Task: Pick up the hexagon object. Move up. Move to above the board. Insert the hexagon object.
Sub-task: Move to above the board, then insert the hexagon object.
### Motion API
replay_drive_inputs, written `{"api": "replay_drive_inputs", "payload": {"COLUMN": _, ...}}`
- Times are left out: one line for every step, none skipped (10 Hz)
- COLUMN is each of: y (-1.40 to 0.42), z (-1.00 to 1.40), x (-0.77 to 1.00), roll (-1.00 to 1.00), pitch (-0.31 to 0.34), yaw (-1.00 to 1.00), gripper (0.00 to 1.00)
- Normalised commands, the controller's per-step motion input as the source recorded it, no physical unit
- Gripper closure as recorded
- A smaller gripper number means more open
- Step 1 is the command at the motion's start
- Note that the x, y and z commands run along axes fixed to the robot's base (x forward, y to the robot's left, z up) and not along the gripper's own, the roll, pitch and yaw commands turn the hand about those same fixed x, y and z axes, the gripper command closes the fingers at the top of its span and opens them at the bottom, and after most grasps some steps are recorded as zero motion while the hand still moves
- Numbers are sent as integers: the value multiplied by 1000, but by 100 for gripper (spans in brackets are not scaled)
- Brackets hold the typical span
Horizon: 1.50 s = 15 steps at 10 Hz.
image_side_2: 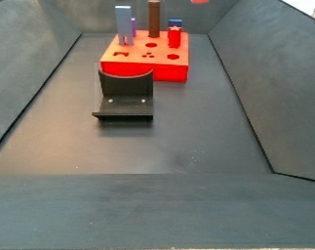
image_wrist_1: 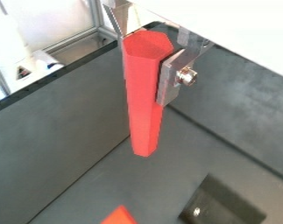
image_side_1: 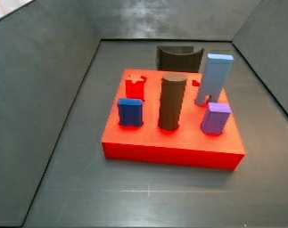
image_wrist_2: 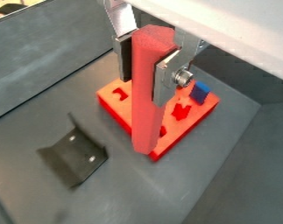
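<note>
Gripper [image_wrist_2: 147,63] pinching the hexagon object [image_wrist_2: 151,92], silver fingers [image_wrist_1: 175,77] pressed against its upper end, rod hanging upright in both wrist views. Held clear of the floor above the board [image_wrist_2: 114,107]; lower tip overlapping the board's near edge in a wrist view. On the board [image_side_1: 170,147]: dark brown cylinder [image_side_1: 171,102] in the middle of the front row, light blue post [image_side_1: 214,79] at 2 o'clock, blue peg [image_side_1: 129,112] at 9 o'clock, purple peg [image_side_1: 215,118] at 3 o'clock. Fixture [image_side_2: 125,96] just before the board in a side view.
</note>
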Motion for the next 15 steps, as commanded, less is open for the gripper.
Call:
{"api": "replay_drive_inputs", "payload": {"y": -1000, "z": -63, "x": 182, "roll": -5, "pitch": 52, "yaw": 10, "gripper": 100}}
{"api": "replay_drive_inputs", "payload": {"y": -1000, "z": -61, "x": 189, "roll": -2, "pitch": 47, "yaw": 10, "gripper": 100}}
{"api": "replay_drive_inputs", "payload": {"y": -1000, "z": -58, "x": 198, "roll": 0, "pitch": 42, "yaw": 13, "gripper": 100}}
{"api": "replay_drive_inputs", "payload": {"y": -1000, "z": -60, "x": 206, "roll": -15, "pitch": 43, "yaw": 8, "gripper": 100}}
{"api": "replay_drive_inputs", "payload": {"y": -1000, "z": -56, "x": 220, "roll": 7, "pitch": 36, "yaw": 12, "gripper": 100}}
{"api": "replay_drive_inputs", "payload": {"y": -1000, "z": -56, "x": 239, "roll": 3, "pitch": 37, "yaw": 14, "gripper": 100}}
{"api": "replay_drive_inputs", "payload": {"y": -941, "z": -48, "x": 257, "roll": -2, "pitch": 40, "yaw": 10, "gripper": 100}}
{"api": "replay_drive_inputs", "payload": {"y": -682, "z": -31, "x": 198, "roll": 4, "pitch": 42, "yaw": 11, "gripper": 100}}
{"api": "replay_drive_inputs", "payload": {"y": -345, "z": -8, "x": 131, "roll": 13, "pitch": 45, "yaw": 4, "gripper": 100}}
{"api": "replay_drive_inputs", "payload": {"y": -241, "z": 2, "x": 103, "roll": 16, "pitch": 45, "yaw": 10, "gripper": 100}}
{"api": "replay_drive_inputs", "payload": {"y": 0, "z": 0, "x": 0, "roll": 0, "pitch": -14, "yaw": 0, "gripper": 100}}
{"api": "replay_drive_inputs", "payload": {"y": 83, "z": -200, "x": 23, "roll": 10, "pitch": 0, "yaw": 0, "gripper": 100}}
{"api": "replay_drive_inputs", "payload": {"y": 371, "z": -363, "x": 434, "roll": 0, "pitch": 73, "yaw": -163, "gripper": 100}}
{"api": "replay_drive_inputs", "payload": {"y": 577, "z": -420, "x": 543, "roll": -116, "pitch": 56, "yaw": -206, "gripper": 100}}
{"api": "replay_drive_inputs", "payload": {"y": 637, "z": -474, "x": 394, "roll": -130, "pitch": 3, "yaw": -209, "gripper": 100}}
